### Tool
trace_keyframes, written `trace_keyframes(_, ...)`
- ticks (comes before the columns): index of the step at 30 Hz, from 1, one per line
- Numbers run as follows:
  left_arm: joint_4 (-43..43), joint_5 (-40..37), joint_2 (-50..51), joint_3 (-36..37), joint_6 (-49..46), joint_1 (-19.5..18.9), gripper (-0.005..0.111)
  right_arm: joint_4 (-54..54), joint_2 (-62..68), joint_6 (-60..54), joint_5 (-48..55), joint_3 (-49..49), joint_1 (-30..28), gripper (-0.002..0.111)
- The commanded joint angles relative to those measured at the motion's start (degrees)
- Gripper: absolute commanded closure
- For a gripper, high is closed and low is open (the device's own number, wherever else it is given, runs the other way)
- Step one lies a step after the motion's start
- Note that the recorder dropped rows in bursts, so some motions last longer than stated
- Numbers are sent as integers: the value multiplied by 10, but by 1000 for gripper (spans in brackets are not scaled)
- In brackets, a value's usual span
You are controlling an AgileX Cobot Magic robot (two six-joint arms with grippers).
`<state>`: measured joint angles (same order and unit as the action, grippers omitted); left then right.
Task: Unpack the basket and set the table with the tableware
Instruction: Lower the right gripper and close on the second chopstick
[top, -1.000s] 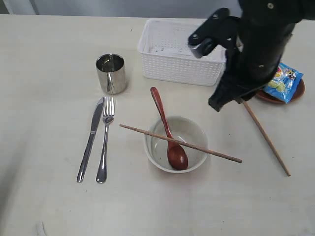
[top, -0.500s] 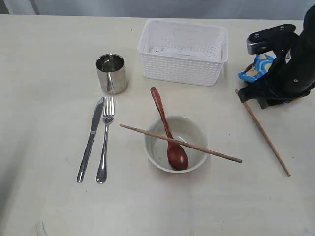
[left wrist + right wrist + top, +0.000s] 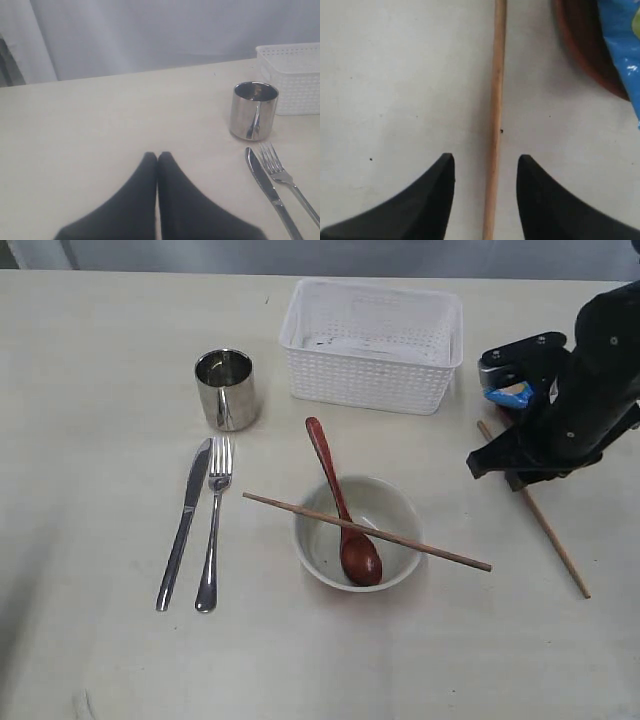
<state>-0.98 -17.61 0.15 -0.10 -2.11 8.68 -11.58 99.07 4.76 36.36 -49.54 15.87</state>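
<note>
The white basket [image 3: 372, 344] stands at the back of the table [image 3: 100, 360]. A steel cup [image 3: 227, 389], knife [image 3: 184, 522] and fork [image 3: 214, 523] lie left. The white bowl [image 3: 357, 532] holds a wooden spoon [image 3: 341, 508], and one chopstick [image 3: 366, 531] lies across its rim. The other chopstick [image 3: 556, 546] lies at the right, running between the open fingers of my right gripper [image 3: 485, 161], which hovers over it. The dark plate [image 3: 580, 50] is beside it. My left gripper [image 3: 157, 157] is shut and empty over bare table, well away from the cup [image 3: 253, 110].
A blue snack bag [image 3: 510, 395] lies on the plate, mostly hidden behind my right arm [image 3: 575, 405] in the exterior view. The bag [image 3: 622, 45] shows at the edge of the right wrist view.
My right arm swung from near the basket out to the right and came down over the loose chopstick. Its jaws have widened. The tableware has not moved.
</note>
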Motion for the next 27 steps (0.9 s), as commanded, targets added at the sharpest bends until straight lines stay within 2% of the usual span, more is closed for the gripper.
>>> trace_keyframes(1,-2,5,-2,1,2,-1,107,-19,25,-3,-9,2,-4,68)
trace_keyframes(20,-2,5,-2,1,2,-1,107,-36,113,0,-14,2,-4,69)
trace_keyframes(22,-2,5,-2,1,2,-1,107,-28,126,-1,-11,2,-4,75)
trace_keyframes(27,-2,5,-2,1,2,-1,107,-25,140,-3,1,2,-4,97)
